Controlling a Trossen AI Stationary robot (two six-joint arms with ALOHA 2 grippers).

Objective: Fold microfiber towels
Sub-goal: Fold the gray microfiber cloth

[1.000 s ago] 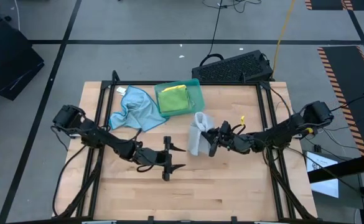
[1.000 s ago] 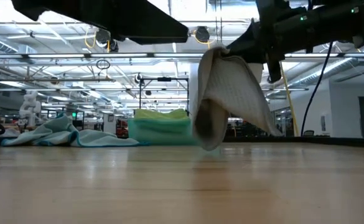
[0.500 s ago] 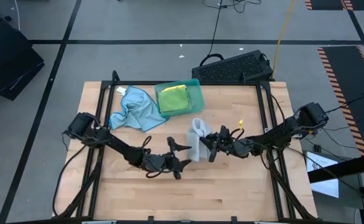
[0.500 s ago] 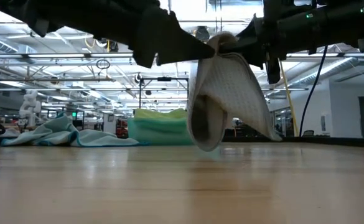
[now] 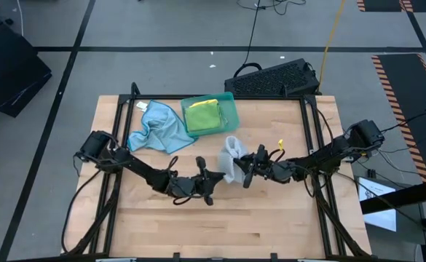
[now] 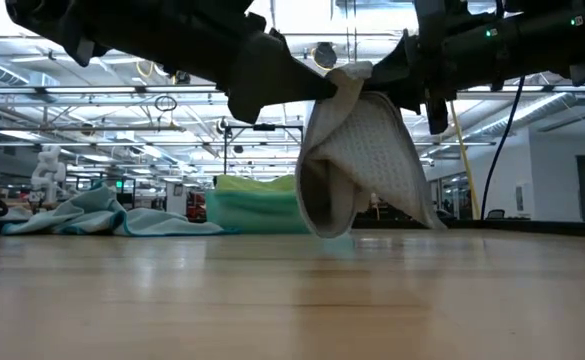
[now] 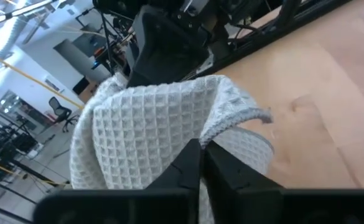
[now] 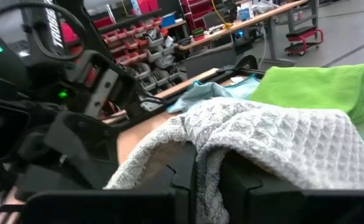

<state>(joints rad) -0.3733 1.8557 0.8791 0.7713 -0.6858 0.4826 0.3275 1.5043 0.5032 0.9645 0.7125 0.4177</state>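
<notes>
Both grippers, left [image 5: 214, 180] and right [image 5: 243, 172], clamped on grey towel [image 5: 231, 156] hanging above wooden table [image 5: 271, 218]; workshop with shelving behind

Overhead view straight down, low view level at tabletop, both wrist views close on grey towel [image 6: 357, 165]

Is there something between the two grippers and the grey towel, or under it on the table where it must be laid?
Nothing visible. The left gripper and right gripper are both shut on the grey towel, which hangs over bare table. The blue towel and tray lie behind.
</notes>
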